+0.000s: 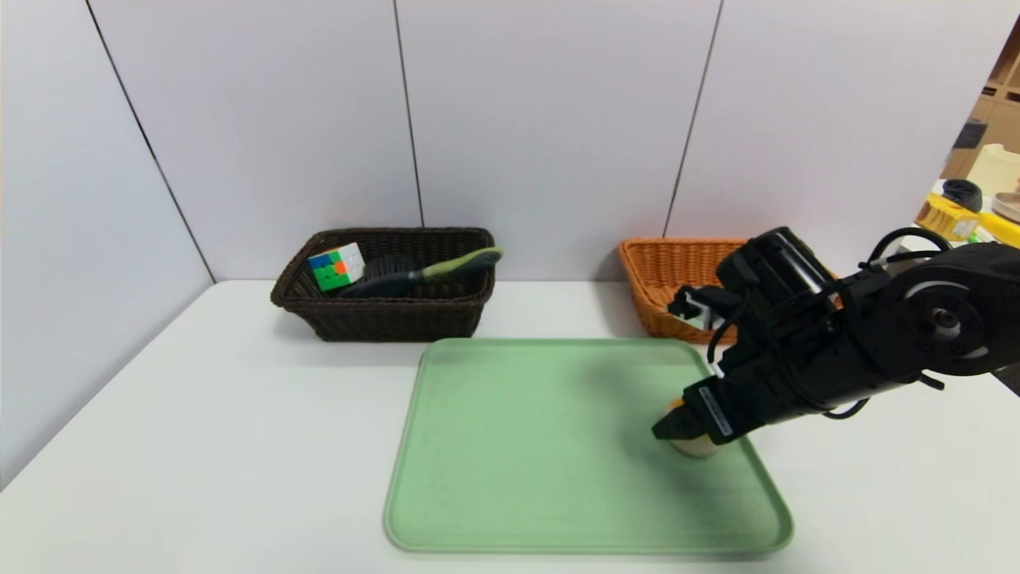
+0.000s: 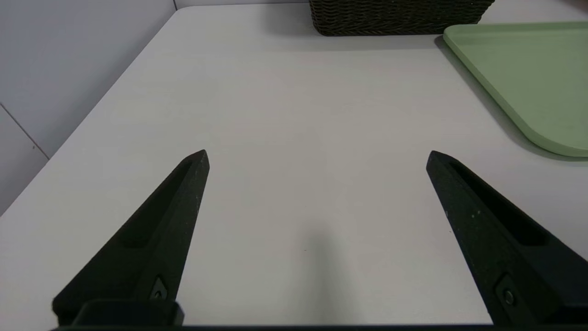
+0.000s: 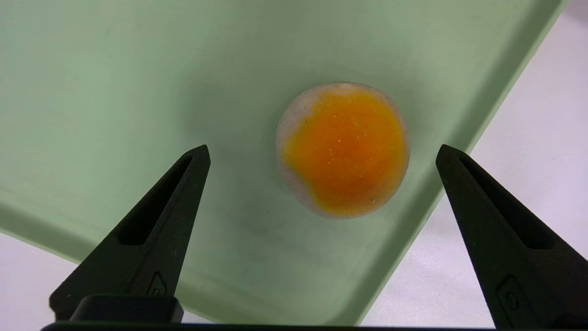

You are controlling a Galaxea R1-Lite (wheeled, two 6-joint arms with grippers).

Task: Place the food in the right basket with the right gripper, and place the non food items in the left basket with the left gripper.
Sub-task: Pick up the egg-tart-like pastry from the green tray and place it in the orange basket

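Right end effector (image 3: 321, 151) is hanging over the bun (image 3: 342, 149), jaws spread wide and gripping nothing. Bun is sitting on the green tray (image 1: 518, 446), near its right edge, not touching either finger. Left end effector (image 2: 317, 156) is sitting parked over the bare white surface (image 2: 285, 115), jaws spread, nothing in them. Cube (image 1: 336, 266) and brush (image 1: 422, 274) are lying in the dark basket (image 1: 382, 319); orange basket (image 1: 661, 275) is sitting behind the right arm.

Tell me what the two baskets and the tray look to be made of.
Left basket: dark brown woven wicker or rattan-like strands, matte. Right basket: the same weave in orange-tan, possibly plastic imitation. Tray: pale green, smooth, matte, rounded rim, likely moulded plastic.
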